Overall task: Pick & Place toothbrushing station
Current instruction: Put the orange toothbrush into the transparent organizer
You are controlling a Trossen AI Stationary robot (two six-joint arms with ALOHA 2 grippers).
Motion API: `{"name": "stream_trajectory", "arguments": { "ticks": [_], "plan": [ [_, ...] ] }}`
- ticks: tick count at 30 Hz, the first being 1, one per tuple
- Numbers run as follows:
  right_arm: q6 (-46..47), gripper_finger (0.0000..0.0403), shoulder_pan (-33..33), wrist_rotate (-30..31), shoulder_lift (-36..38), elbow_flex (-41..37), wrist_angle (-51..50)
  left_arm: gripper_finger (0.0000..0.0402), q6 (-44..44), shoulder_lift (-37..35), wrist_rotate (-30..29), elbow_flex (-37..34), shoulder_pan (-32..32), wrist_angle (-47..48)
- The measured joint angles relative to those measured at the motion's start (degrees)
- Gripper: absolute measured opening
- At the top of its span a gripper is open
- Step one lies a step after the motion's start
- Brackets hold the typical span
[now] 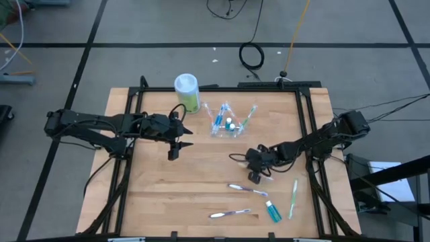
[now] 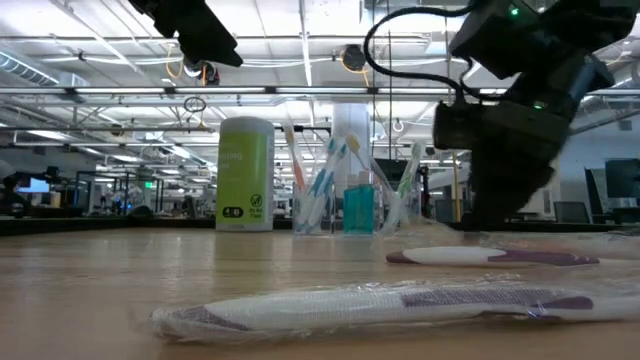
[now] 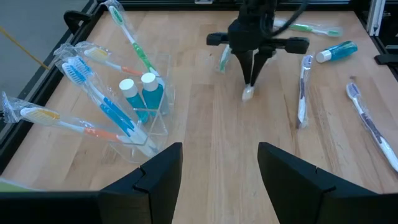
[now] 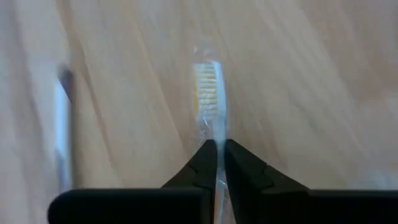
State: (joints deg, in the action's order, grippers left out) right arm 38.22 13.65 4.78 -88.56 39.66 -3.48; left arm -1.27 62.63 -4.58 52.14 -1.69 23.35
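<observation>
Cup [image 1: 225,128]: clear plastic, far-centre of table, just right of canister. Holds several wrapped brushes [image 3: 93,87] fanned out + two blue white-capped tubes [image 3: 143,93].
Held brush [image 4: 208,93]: wrapped, bristle head sticks out past R fingertips, low over the wood; in L wrist view its tip [image 3: 247,93] is at or near the surface, contact can't tell.
R gripper [image 1: 258,173]: centre-right of table, pointing down, jaws pinching the brush neck, nearly pressed together.
Loose brushes: purple brush [image 1: 247,189] just in front of R gripper; second purple one [image 1: 230,214] nearer front edge; green brush [image 1: 293,198] to the right, lying roughly front-to-back.
Loose tube [image 1: 273,211]: blue, white cap, flat on table between front purple brush and green brush.
L gripper [image 1: 176,149]: left-centre, above table, apart from cup, jaws spread, nothing in them.
Canister [image 1: 187,93]: green, white lid, upright, far edge.
Table [image 1: 168,195]: light wood, black frame.
</observation>
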Motion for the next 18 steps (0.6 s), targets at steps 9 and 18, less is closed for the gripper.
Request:
{"name": "stream_trajectory", "arguments": {
  "ticks": [9, 18],
  "plan": [
    [-6.18, 0.0005, -6.9, 3.17, 6.38, 0.05, 15.24, 0.0216, -0.01, 0.0, -0.01, 0.0, 0.0, 0.02],
    [-37.86, 0.0005, -12.61, 20.75, 13.55, 0.16, 39.0, 0.0216, 0.65, 0.0, -0.01, 0.0, 0.0, 0.01]
  ]
}}
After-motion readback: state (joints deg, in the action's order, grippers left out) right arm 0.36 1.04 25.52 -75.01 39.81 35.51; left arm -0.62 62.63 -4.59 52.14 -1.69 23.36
